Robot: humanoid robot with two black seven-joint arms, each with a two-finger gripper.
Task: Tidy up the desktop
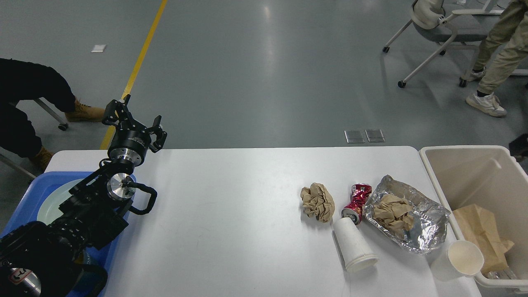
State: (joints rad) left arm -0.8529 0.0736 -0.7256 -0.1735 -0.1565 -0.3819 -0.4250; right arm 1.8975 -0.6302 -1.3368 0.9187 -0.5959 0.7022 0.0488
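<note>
Desktop (231,214) beneath left claw (134,119), fingers spread.

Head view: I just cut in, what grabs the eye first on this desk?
A cluster of rubbish on the desktop's right half: crumpled brown paper, a crushed red can, a foil sheet holding more paper, and two white paper cups, one on its side, one upright. The beige bin stands at the right; the left gripper is raised, open, at the far left.

Glossy grey floor (255,74), yellow line (142,53), wheeled office chair (437,24) far right
</note>
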